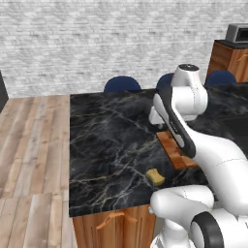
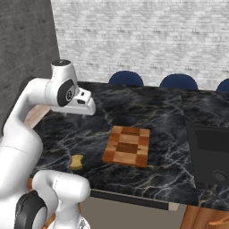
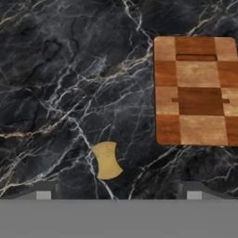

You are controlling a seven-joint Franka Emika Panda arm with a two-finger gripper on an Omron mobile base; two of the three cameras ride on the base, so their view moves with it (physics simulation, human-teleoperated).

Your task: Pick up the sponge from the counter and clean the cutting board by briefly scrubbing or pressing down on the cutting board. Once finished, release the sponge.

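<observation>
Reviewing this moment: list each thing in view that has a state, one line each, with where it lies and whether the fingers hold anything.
Small mustard-yellow porous sponge: lying loose on the counter, apart from the board, not held.
Flat reddish-brown checkered wooden cutting board: flat on the counter, nothing on it.
Black marble counter: bears the sponge and the board.
Gripper: fingers open, above the counter, holding nothing.

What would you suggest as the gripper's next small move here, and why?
Probably lower the open gripper toward the sponge and centre it. The sponge lies untouched on the counter, apart from the cutting board, and the hand view shows the counter from well above, with the sponge slightly off the midline between the fingertips.
</observation>
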